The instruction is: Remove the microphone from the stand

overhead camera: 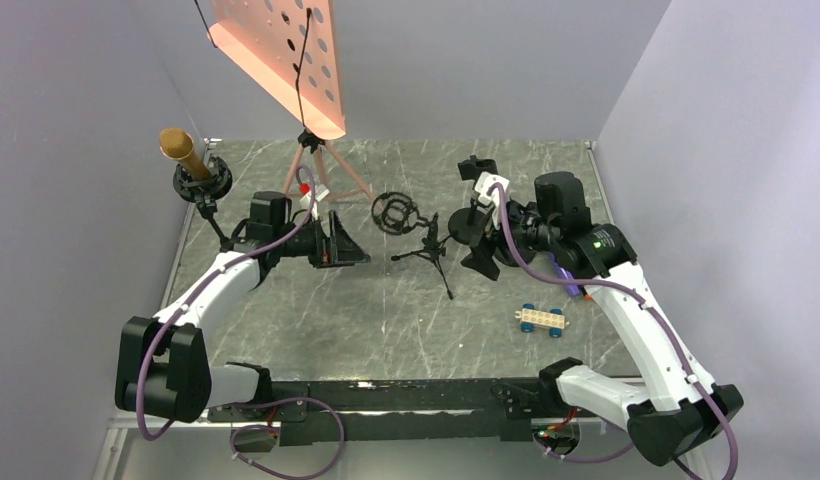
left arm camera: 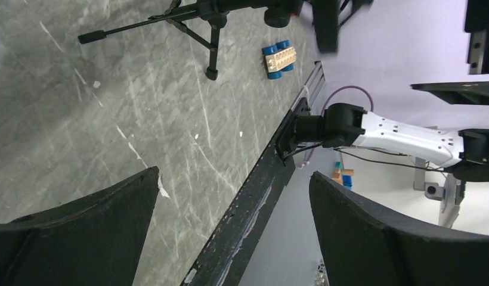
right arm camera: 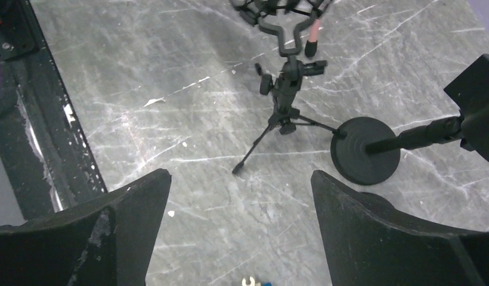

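The microphone (overhead camera: 180, 149), with a gold-brown head, sits tilted in the black ring clip of its stand (overhead camera: 203, 184) at the far left of the table; neither wrist view shows it. My left gripper (overhead camera: 339, 247) hangs open to the right of that stand, apart from it. Nothing sits between its fingers (left arm camera: 81, 232), and its view looks along the table's near rail. My right gripper (overhead camera: 486, 245) is open over bare table beside a round-base stand (right arm camera: 365, 150). Between its fingertips (right arm camera: 135, 208) shows only marble.
A small tripod (overhead camera: 431, 255) with an empty shock mount (overhead camera: 396, 213) stands mid-table, also seen as the tripod (right arm camera: 284, 104). An orange perforated music stand (overhead camera: 286, 50) rises at the back. A brick toy car (overhead camera: 542, 318) lies at the right. Grey walls enclose three sides.
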